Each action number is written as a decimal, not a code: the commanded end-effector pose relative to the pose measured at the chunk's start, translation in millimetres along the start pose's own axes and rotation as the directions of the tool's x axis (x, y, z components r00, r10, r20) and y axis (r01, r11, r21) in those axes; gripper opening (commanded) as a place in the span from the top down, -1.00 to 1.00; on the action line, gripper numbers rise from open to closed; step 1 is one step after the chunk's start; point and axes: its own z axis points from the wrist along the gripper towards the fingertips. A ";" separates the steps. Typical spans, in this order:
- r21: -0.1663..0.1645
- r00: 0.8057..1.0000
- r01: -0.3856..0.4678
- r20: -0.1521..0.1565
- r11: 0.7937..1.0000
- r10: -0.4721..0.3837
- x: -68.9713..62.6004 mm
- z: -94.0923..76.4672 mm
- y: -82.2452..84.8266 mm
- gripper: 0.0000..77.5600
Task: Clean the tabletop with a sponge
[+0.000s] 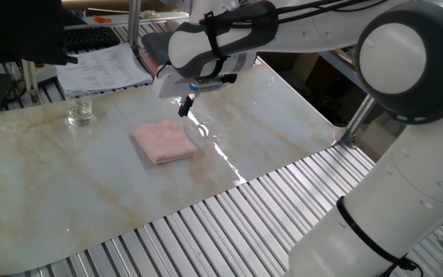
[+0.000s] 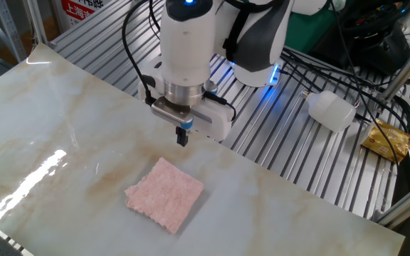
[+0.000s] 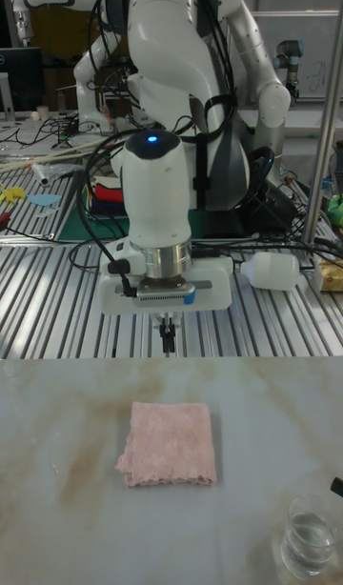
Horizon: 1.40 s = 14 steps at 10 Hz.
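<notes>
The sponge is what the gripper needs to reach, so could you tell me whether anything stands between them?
Nothing visible does. The gripper hangs above the tabletop, apart from the sponge, with only bare marble between them. Its fingers look closed together. The glass stands well off to one side, out of the path.

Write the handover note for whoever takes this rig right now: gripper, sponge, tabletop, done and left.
Gripper: fingers shut, holding nothing, hanging above the tabletop just short of the sponge.
Sponge: flat on the marble sheet, untouched, apart from the gripper.
Glass: upright on the tabletop, off to one side of the sponge.
Done: no wiping evident.
Left: open, lower onto the sponge, grasp it, wipe the sheet; probably steer around the glass.
</notes>
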 end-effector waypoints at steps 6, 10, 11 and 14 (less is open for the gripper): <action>0.094 0.994 0.023 -0.110 0.995 -0.012 -0.9 -1.3 -0.1 1.00; 0.092 0.994 0.010 -0.105 0.996 -0.001 -0.9 -1.3 -0.1 1.00; 0.093 0.994 0.016 -0.106 0.996 -0.006 -2.4 1.5 1.2 1.00; 0.094 0.996 0.018 -0.091 0.995 -0.010 -15.0 26.2 11.2 1.00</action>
